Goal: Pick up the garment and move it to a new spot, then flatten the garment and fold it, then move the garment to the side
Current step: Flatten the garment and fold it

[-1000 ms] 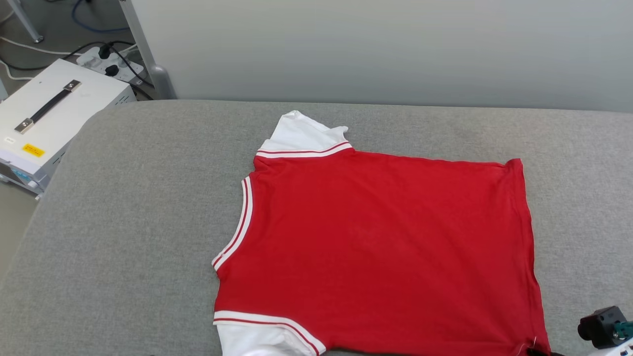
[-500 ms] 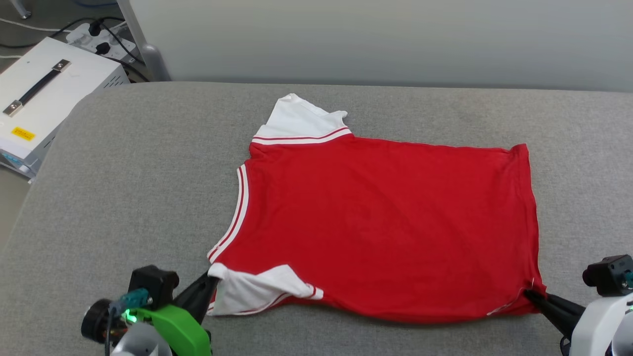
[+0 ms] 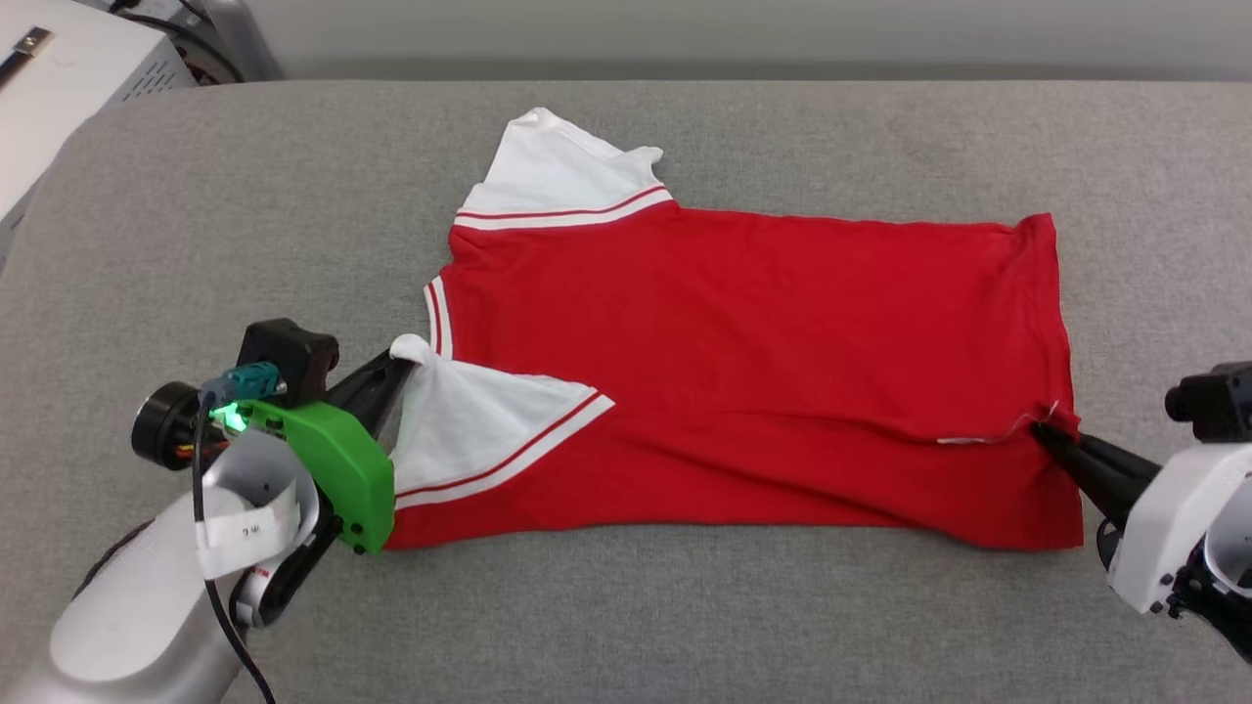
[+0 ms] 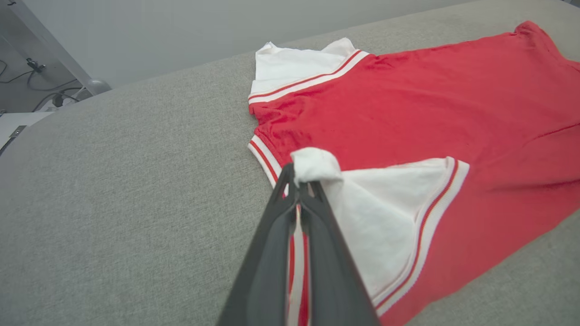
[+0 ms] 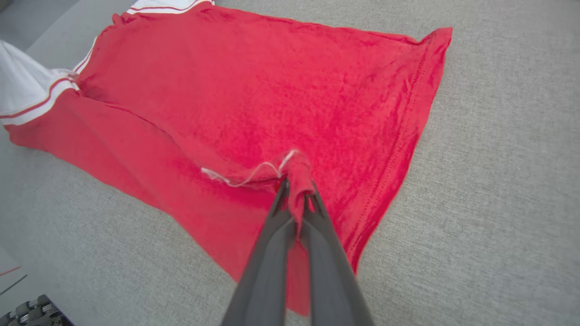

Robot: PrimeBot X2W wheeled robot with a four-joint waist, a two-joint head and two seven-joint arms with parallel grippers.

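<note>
Red knit, soft and limp. Lies as the garment point(image 3: 743, 323) across the middle of the tabletop point(image 3: 685, 606), near long edge doubled over onto the body. Pinched at both ends: left gripper point(image 3: 399, 365) fingers clamped on the white sleeve point(image 3: 469, 420) toward the tabletop's left end, right gripper point(image 3: 1043, 430) fingers closed on the hem corner point(image 3: 1066, 418) toward its right end. Probably light, stretchy, sagging between grips; best held at seams and corners, carried evenly.
</note>
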